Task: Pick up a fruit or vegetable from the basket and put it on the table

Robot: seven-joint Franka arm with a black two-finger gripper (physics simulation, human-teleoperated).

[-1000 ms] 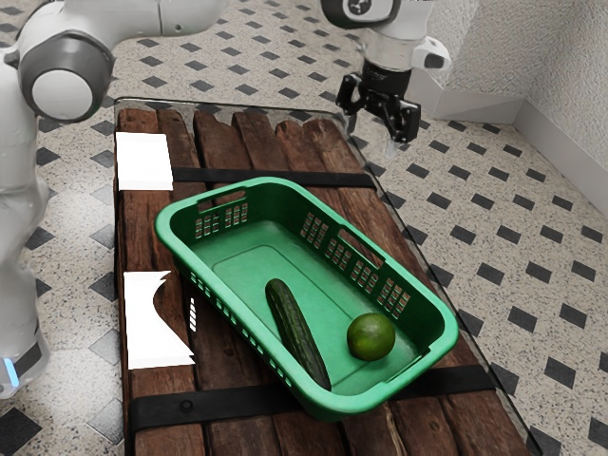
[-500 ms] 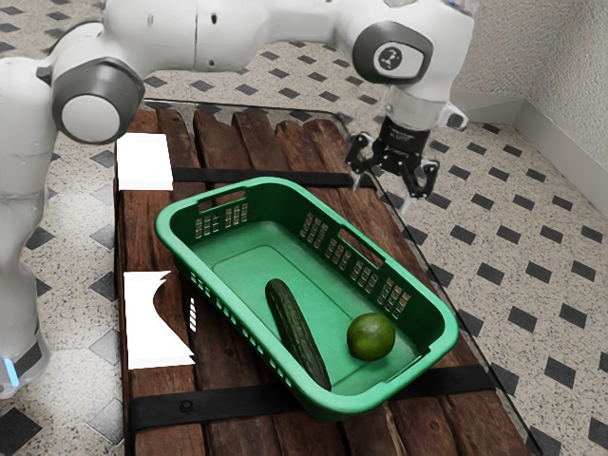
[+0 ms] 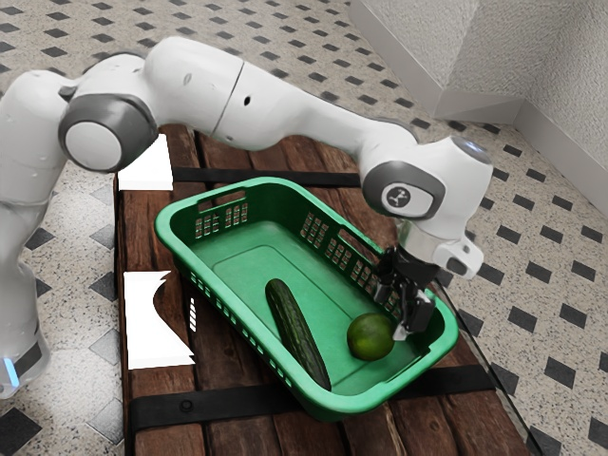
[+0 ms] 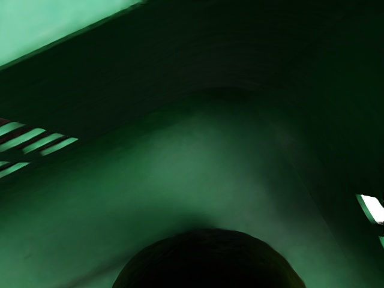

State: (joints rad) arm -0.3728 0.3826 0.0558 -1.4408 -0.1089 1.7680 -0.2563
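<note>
Reaching into the basket [image 3: 272,211] near the tabletop's [image 3: 152,242] edge opposite the arm's base [image 3: 21,332], the fingers [image 3: 401,333] are standing apart just beside the round green fruit [image 3: 366,339].

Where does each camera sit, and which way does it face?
Exterior view: beside the arm, looking down across the table at the basket and cucumber; the arm and gripper show.
Wrist view: on the robot's hand, looking into the basket, with the round green fruit at the lower edge.
Shared: basket and round green fruit.
</note>
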